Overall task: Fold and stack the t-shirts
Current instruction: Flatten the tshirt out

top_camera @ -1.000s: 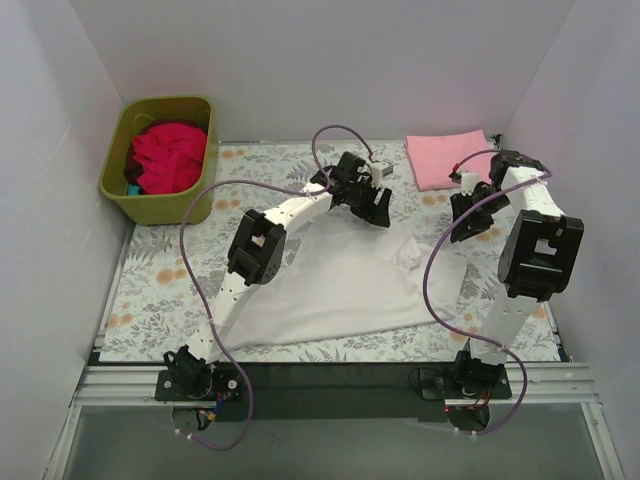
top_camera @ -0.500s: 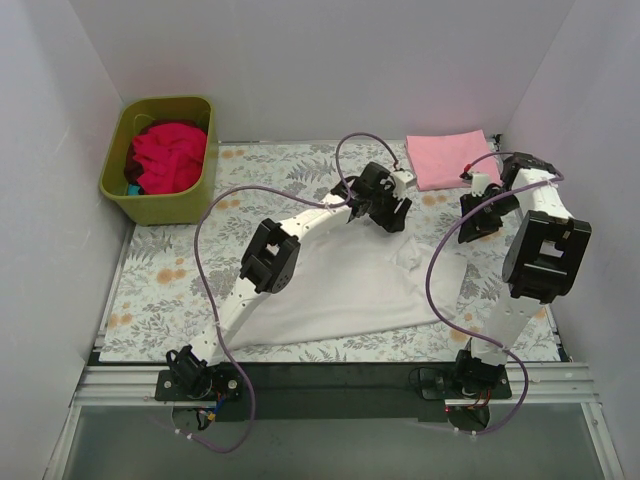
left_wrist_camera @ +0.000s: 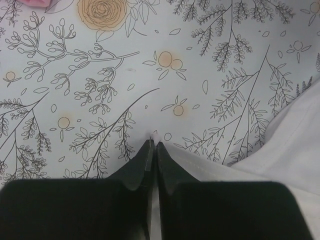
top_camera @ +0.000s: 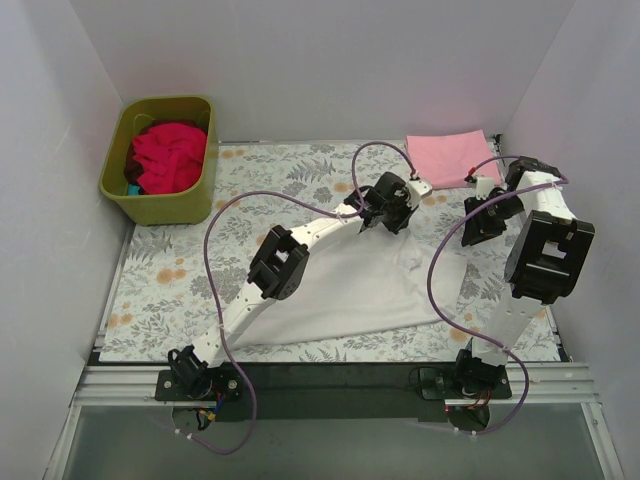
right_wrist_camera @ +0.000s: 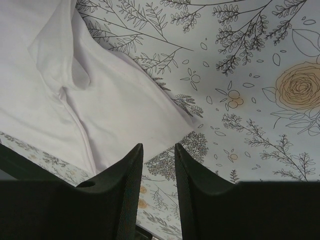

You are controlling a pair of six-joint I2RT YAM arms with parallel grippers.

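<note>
Floral sheet point(top_camera: 160, 290) covers the table, w/ the white t-shirt point(top_camera: 350, 290) spread mid-table. Left gripper point(left_wrist_camera: 154, 144) has its fingers together, pinching what looks like a sliver of hem. That's a thin grip, prob. slips on any pull. Right gripper point(right_wrist_camera: 159, 150) is parted and empty at the shirt's edge; it could grab sheet too.

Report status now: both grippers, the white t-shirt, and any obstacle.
Left gripper shut on white t-shirt edge. Right gripper open, empty, near shirt's corner. Shirt not yet folded. No obstacle seen.

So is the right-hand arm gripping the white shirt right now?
No, the right gripper is open, with only the floral sheet showing between its fingers and the white t-shirt lying beside them.
</note>
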